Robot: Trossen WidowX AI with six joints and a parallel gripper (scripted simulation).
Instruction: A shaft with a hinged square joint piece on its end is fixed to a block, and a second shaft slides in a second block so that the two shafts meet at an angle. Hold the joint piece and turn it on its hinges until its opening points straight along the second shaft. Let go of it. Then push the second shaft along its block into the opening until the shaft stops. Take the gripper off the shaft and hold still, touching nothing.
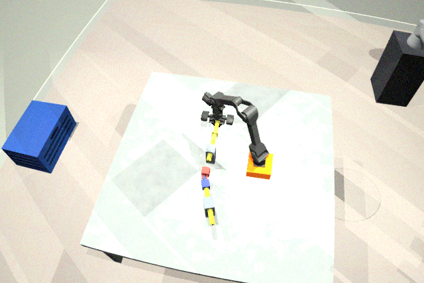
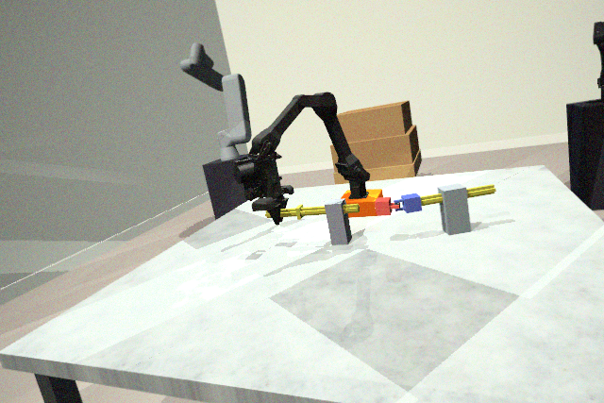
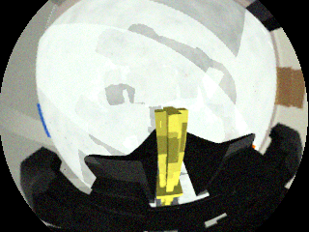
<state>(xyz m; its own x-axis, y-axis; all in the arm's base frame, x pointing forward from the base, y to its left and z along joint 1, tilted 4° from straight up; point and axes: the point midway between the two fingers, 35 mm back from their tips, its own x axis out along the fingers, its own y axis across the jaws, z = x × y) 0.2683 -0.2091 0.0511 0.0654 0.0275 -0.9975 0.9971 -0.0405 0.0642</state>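
Observation:
My gripper (image 1: 217, 122) (image 2: 276, 215) (image 3: 165, 130) is shut on the outer end of the second yellow shaft (image 1: 212, 140) (image 2: 314, 210) (image 3: 169, 179), behind its collar (image 2: 299, 211). This shaft passes through the second grey block (image 1: 211, 150) (image 2: 337, 227), and its inner end sticks out a little toward the joint. The red joint piece (image 1: 205, 171) (image 2: 382, 206) faces that end, roughly in line, with a gap between them. Its opening is too small to see. It hangs on the blue part (image 1: 205, 183) (image 2: 411, 203) of the first shaft (image 1: 211, 218) (image 2: 480, 191), held in the first block (image 1: 208, 201) (image 2: 454, 213).
The arm's orange base (image 1: 259, 170) (image 2: 373, 194) stands beside the row of shafts. The arm arches over the table (image 1: 291, 232) (image 2: 194, 320). A blue crate (image 1: 37, 129), brown boxes (image 2: 376, 144) and a dark pedestal (image 1: 399, 71) stand off the table.

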